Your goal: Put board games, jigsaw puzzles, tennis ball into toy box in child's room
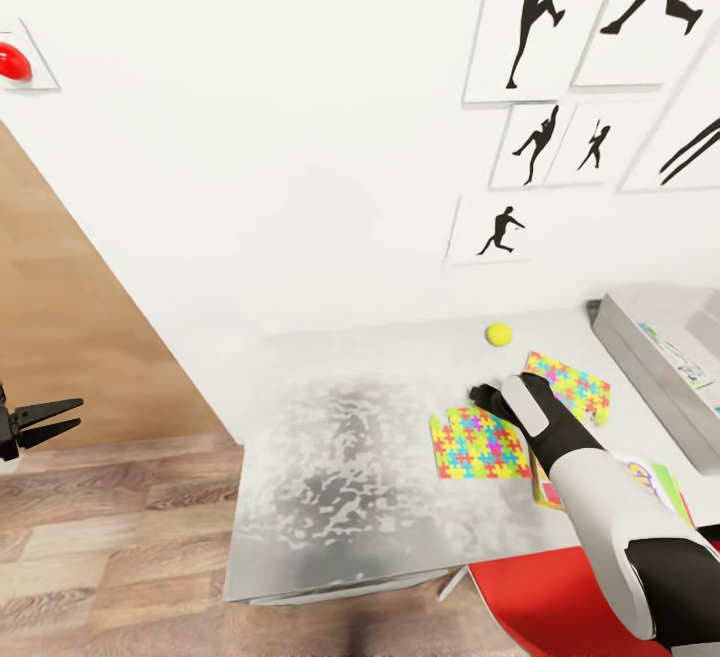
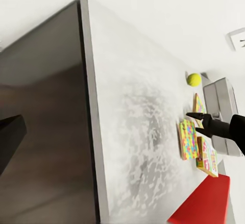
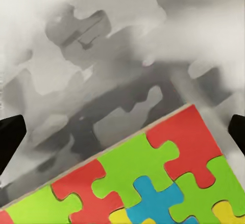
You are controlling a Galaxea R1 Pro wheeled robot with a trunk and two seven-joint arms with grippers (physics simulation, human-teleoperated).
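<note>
Your right gripper hangs with its jaws spread and nothing between them, just above the far edge of the nearer jigsaw puzzle. That puzzle lies flat on the bench directly under and just behind the fingertips. In the right wrist view its tan-edged corner sits between the two dark finger tips, with bare bench ahead of it.

Expect this slab to be light and stiff, but thin and lying flush, so there is little edge to bite. A pinch across the exposed corner or long edge looks like your best hold; you may need to tip it up or drag it toward the bench edge first. The surface looks smooth, so it could slip in a shallow grip.

The second jigsaw puzzle lies just beside the gripper on its outer side, and the tennis ball sits a little ahead of it, apart from both slabs. It will roll if nudged. The toy box stands further out on that side, cut off by the frame.

Your forearm covers most of the board game behind the gripper, so its outline is hard to judge. Your left gripper is open and empty, well apart over the floor.
</note>
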